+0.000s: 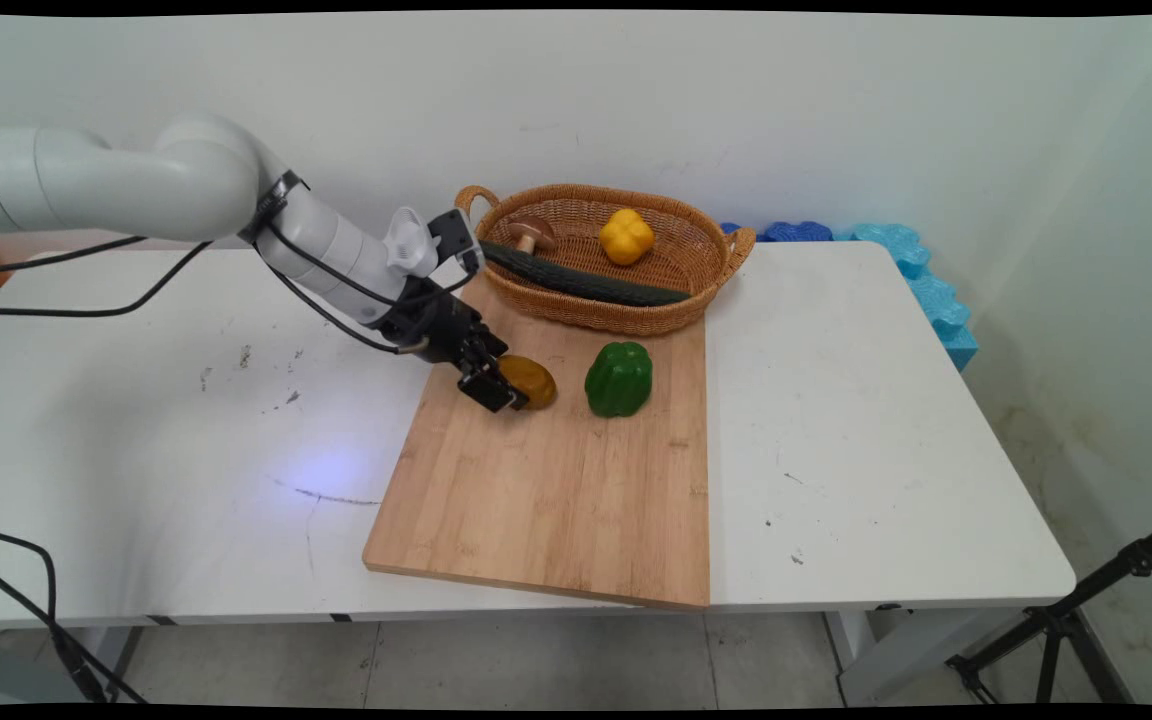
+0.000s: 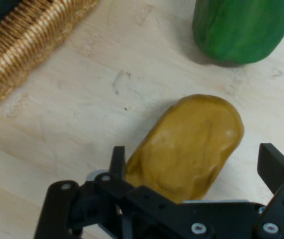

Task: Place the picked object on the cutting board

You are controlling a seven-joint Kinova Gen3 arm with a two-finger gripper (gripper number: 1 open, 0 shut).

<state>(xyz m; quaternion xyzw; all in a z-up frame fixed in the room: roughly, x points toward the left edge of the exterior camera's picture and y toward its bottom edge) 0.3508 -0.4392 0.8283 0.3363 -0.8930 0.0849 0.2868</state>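
Wicker basket holds cucumber, mushroom, yellow pepper; pincer spread around potato.

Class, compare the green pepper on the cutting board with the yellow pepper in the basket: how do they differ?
The green pepper stands on the wooden cutting board; the yellow pepper lies in the wicker basket. The green one looks larger. The green one sits near the potato at the claw; the yellow one lies beside a cucumber and mushroom. Both are lobed bell peppers.
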